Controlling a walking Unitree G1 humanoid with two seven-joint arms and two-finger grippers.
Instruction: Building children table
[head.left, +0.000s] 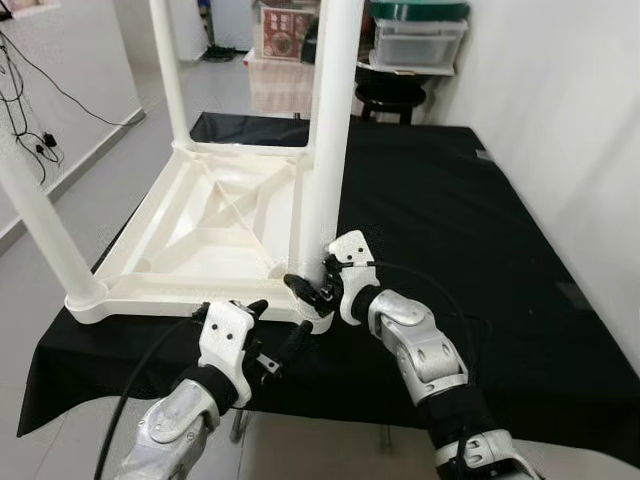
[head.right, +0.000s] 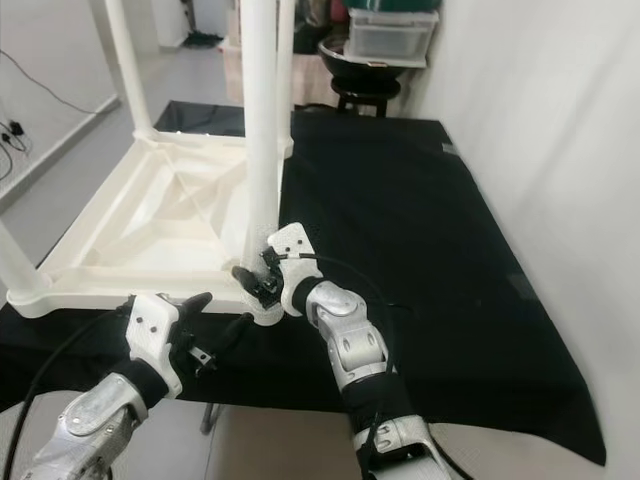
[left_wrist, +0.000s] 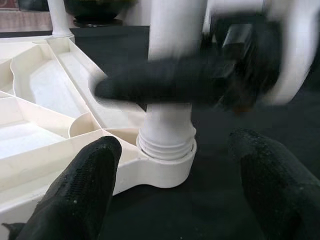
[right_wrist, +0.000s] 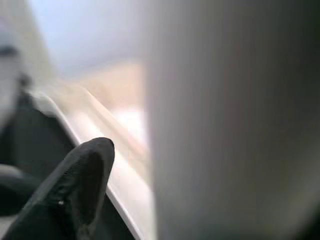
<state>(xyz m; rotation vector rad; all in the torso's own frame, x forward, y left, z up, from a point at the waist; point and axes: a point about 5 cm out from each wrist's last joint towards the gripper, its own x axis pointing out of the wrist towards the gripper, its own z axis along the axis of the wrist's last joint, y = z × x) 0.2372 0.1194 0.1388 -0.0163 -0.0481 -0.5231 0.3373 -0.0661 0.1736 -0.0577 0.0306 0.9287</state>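
Observation:
The white children's table (head.left: 210, 220) lies upside down on a black-covered surface (head.left: 450, 200), its legs pointing up. The near right leg (head.left: 330, 130) stands in its corner socket (left_wrist: 167, 155). My right gripper (head.left: 312, 287) is at the base of this leg, open, with one black finger (left_wrist: 160, 85) lying across its front. My left gripper (head.left: 275, 322) is open just in front of that corner, low at the table's edge, and its fingers (left_wrist: 85, 190) hold nothing. Two more legs (head.left: 170, 70) (head.left: 40, 220) stand at the far left and near left corners.
The black surface's front edge runs just under my arms. A black stool (head.left: 390, 95) and stacked plastic bins (head.left: 415, 40) stand behind the surface. Cables (head.left: 30, 130) hang on the left wall, and a white wall (head.left: 570, 120) is close on the right.

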